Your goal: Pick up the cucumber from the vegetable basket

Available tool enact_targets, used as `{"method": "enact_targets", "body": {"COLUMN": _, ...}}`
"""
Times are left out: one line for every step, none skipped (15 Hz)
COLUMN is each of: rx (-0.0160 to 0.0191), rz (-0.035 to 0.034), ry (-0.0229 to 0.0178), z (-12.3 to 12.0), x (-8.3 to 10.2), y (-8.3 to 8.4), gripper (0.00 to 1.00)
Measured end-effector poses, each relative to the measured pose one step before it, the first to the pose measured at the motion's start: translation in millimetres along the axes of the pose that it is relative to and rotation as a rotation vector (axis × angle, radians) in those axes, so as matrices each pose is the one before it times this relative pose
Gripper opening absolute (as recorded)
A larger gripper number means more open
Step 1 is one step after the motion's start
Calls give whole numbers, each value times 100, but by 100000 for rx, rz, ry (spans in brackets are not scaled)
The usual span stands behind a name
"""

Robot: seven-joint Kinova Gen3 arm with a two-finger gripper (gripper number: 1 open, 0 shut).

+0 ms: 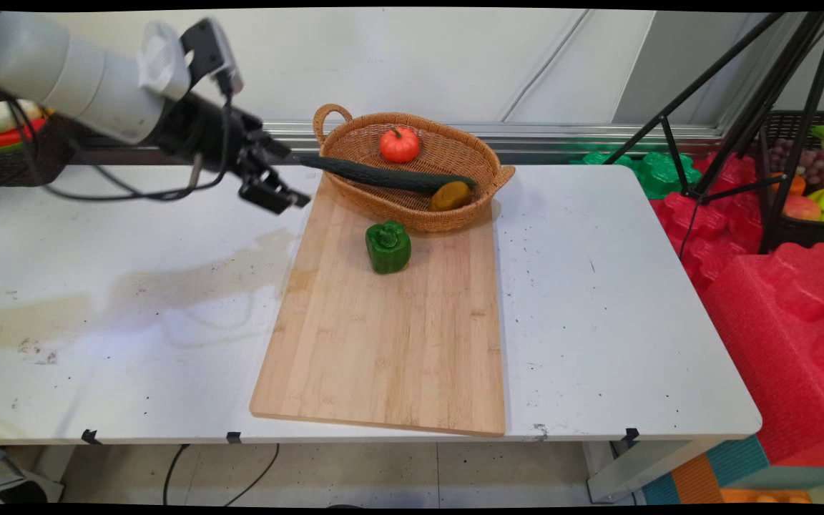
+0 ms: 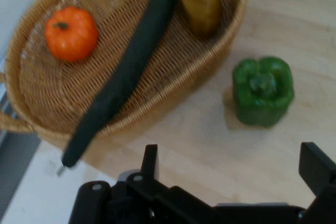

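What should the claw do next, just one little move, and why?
Probably drift a bit toward the green pepper. The claw is open, holds nothing and hovers above the wooden board's far left corner. The pepper stands alone on the board, just in front of the basket, so it looks like the easiest thing to reach. The cucumber, tomato and yellowish piece already lie in the basket.

Wicker basket (image 1: 412, 207) on cutting board (image 1: 383, 343); cucumber (image 1: 383, 174), tomato (image 1: 399, 144) inside; green pepper (image 1: 388, 247) beside.
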Motion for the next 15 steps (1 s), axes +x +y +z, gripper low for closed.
{"method": "enact_targets", "body": {"rx": 911, "rz": 133, "ry": 492, "z": 584, "x": 974, "y": -659, "gripper": 100}}
{"method": "enact_targets", "body": {"rx": 778, "rz": 245, "ry": 297, "z": 498, "x": 767, "y": -532, "gripper": 100}}
{"method": "enact_targets", "body": {"rx": 864, "rz": 673, "ry": -10, "z": 622, "x": 799, "y": -572, "gripper": 100}}
{"method": "enact_targets", "body": {"rx": 945, "rz": 722, "ry": -129, "z": 743, "x": 854, "y": -637, "gripper": 100}}
{"method": "enact_targets", "body": {"rx": 404, "rz": 341, "ry": -250, "z": 471, "x": 411, "y": -324, "gripper": 100}}
{"method": "enact_targets", "body": {"rx": 394, "rz": 653, "ry": -538, "z": 959, "x": 741, "y": -564, "gripper": 100}}
{"method": "enact_targets", "body": {"rx": 205, "rz": 578, "ry": -445, "z": 806, "x": 592, "y": -413, "gripper": 100}}
{"method": "enact_targets", "body": {"rx": -106, "rz": 711, "ry": -604, "z": 1078, "x": 696, "y": -404, "gripper": 100}}
{"method": "enact_targets", "body": {"rx": -129, "rz": 532, "ry": -864, "z": 1051, "x": 500, "y": -390, "gripper": 100}}
{"method": "enact_targets", "body": {"rx": -228, "rz": 494, "ry": -745, "z": 951, "x": 426, "y": -309, "gripper": 100}}
{"method": "enact_targets", "body": {"rx": -106, "rz": 576, "ry": -834, "z": 1154, "x": 461, "y": -392, "gripper": 100}}
{"method": "enact_targets", "body": {"rx": -176, "rz": 732, "ry": -925, "z": 1239, "x": 480, "y": -385, "gripper": 100}}
{"method": "enact_targets", "body": {"rx": -191, "rz": 532, "ry": -890, "z": 1052, "x": 372, "y": -317, "gripper": 100}}
{"method": "enact_targets", "body": {"rx": -369, "rz": 521, "ry": -1158, "z": 1327, "x": 437, "y": -348, "gripper": 100}}
{"method": "enact_targets", "body": {"rx": -338, "rz": 453, "ry": -1297, "z": 1274, "x": 325, "y": -354, "gripper": 100}}
